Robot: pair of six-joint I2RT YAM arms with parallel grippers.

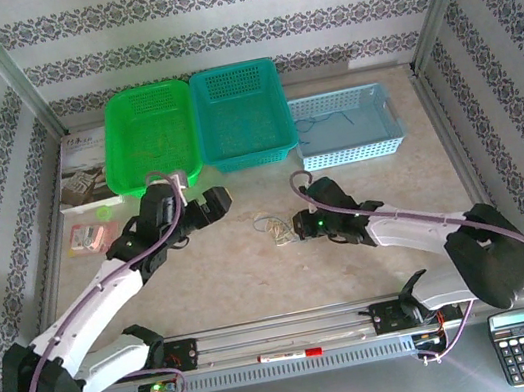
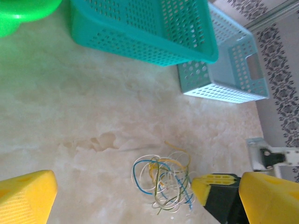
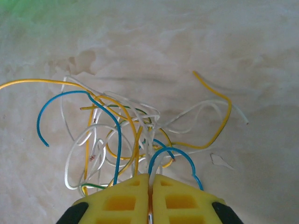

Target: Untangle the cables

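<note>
**Figure.** Untangling at an early stage.

The cables [image 1: 273, 227] lie as one tangle about the middle of the tabletop [image 1: 237, 282], well short of the baskets along its far edge. In the right wrist view, the blue, yellow and white strands [image 3: 126, 130] cross and loop through one another. Only a few free ends stick out to the sides, and no strand lies wholly apart from the heap.

The right gripper [image 3: 150, 179] sits at the tangle's right side. Its jaws are pressed together on white strands at the heap's near rim, and a blue loop arches just over the tips.

The left gripper [image 1: 223, 203] hangs just left of the tangle, toward the far edge, and holds nothing. Its fingers [image 2: 25, 198] are spread wide and it touches no strand.

A thin dark squiggle shows in the pale blue basket [image 1: 351, 152] near the far right corner. It may be a strand already set aside, but it is too small to tell.

**Judged progress:** a first hold on the heap has been taken, but no separation shows on the tabletop. Nearly all the work is left, namely drawing each strand out, probably with the left gripper pinning or pulling the opposite side.
</note>
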